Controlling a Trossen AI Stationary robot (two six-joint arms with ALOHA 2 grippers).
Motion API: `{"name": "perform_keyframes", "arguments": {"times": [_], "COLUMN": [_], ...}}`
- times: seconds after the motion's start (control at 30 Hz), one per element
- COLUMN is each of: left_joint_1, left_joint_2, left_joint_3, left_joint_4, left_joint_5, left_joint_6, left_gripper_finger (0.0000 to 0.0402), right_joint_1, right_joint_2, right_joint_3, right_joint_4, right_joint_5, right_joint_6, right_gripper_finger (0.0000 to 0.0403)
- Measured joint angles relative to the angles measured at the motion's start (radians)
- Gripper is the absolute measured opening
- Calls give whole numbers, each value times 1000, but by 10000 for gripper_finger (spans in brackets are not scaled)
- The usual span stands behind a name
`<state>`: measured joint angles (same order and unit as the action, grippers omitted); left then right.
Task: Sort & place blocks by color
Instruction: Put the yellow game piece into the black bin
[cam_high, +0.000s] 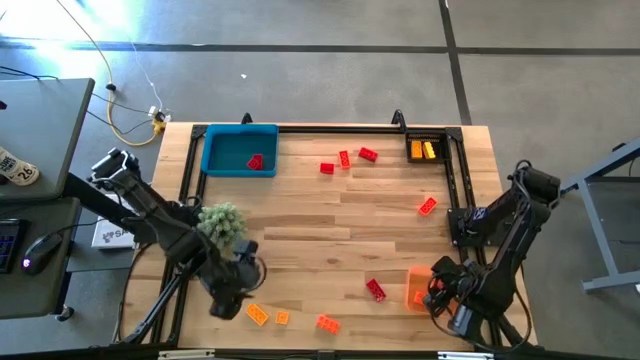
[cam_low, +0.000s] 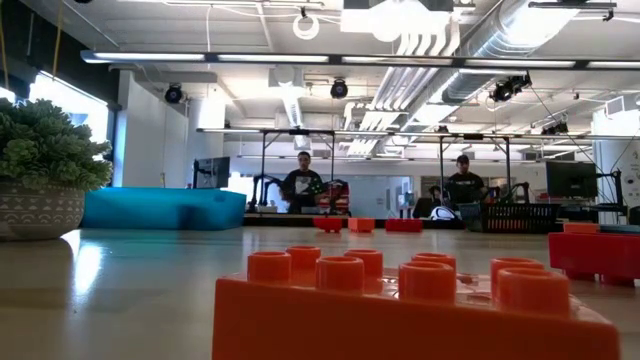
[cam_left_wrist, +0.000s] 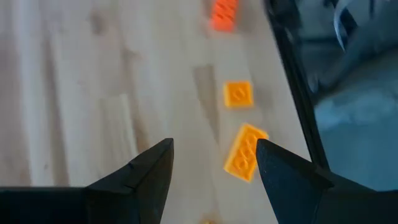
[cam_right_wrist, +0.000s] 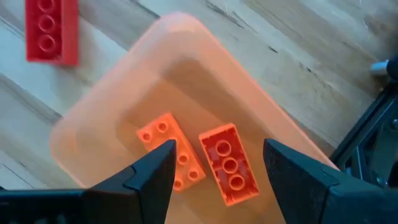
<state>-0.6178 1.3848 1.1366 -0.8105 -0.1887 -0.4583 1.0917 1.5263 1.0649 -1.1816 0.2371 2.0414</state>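
Observation:
Small studded blocks lie scattered on the wooden table. Three orange ones sit near the near edge (cam_high: 257, 314), (cam_high: 282, 318), (cam_high: 327, 322). My left gripper (cam_high: 236, 284) hovers open well above them; in its wrist view the long orange block (cam_left_wrist: 244, 151) lies beside one finger. My right gripper (cam_high: 441, 291) is open over the translucent orange tray (cam_right_wrist: 112, 106), where two orange blocks (cam_right_wrist: 171, 149), (cam_right_wrist: 229, 163) lie flat. A red block (cam_high: 375, 290) lies left of that tray. More red blocks (cam_high: 344, 158) lie toward the far edge, and an orange one (cam_high: 427, 206) farther right.
A blue tray (cam_high: 240, 152) at the far left holds one red block (cam_high: 255, 161). A dark bin (cam_high: 425, 149) at the far right holds yellow blocks. A green spiky plant in a pot (cam_high: 222, 222) stands beside my left arm. A black frame rail (cam_high: 455, 180) borders the table.

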Motion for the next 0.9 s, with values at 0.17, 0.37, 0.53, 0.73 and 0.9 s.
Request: {"name": "perform_keyframes", "arguments": {"times": [0.17,0.37,0.53,0.73,0.9], "left_joint_1": [-67,-85,-73,-70,-70], "left_joint_2": [43,143,235,328,395], "left_joint_3": [0,0,0,0,0], "left_joint_4": [1,1,7,23,52], "left_joint_5": [26,58,71,144,149], "left_joint_6": [100,158,156,156,156], "left_gripper_finger": [217,217,217,217,217], "right_joint_1": [-42,-90,-123,-148,-152], "right_joint_2": [-7,-7,-7,-7,-7], "right_joint_3": [0,0,0,0,0], "right_joint_4": [-1,-1,0,1,1], "right_joint_5": [17,50,49,46,48], "right_joint_6": [-46,-112,-167,-210,-220], "right_gripper_finger": [228,228,229,228,228]}}
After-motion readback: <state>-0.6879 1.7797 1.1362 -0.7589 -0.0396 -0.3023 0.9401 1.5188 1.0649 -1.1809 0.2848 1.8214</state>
